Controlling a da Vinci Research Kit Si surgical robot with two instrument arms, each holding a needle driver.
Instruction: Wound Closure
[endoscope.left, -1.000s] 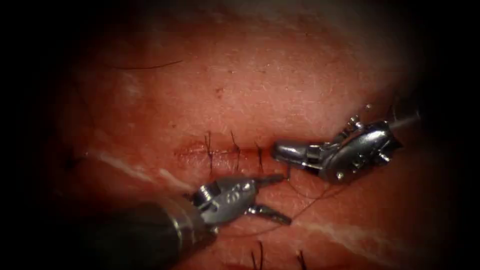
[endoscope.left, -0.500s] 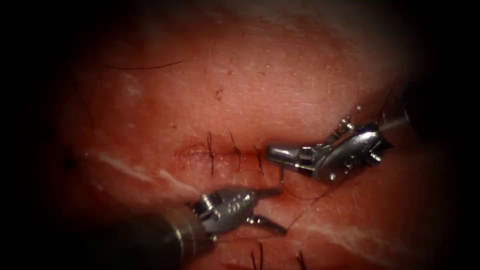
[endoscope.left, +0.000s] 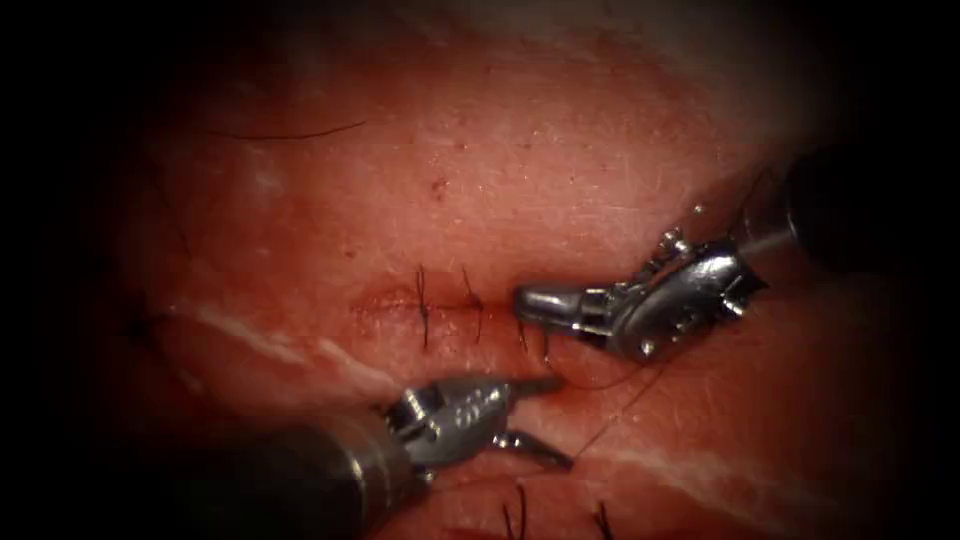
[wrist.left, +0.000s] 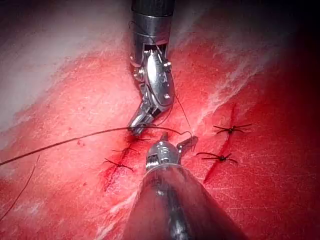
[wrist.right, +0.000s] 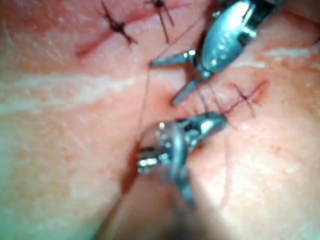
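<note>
Bare tissue lies open across the upper frame; thread probably crosses the gap between both tools.

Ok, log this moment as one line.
left tool: open, holds nothing | right tool: shut on thread | needle: can't tell | cut: stitched

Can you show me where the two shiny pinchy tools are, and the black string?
left tool (endoscope.left: 537, 420): endoscope view, in the gap between its open jaw tips.
right tool (endoscope.left: 522, 298): endoscope view, tip of its jaws at the cut.
thread (endoscope.left: 612, 415): endoscope view, the strand running below the right tool.
</note>
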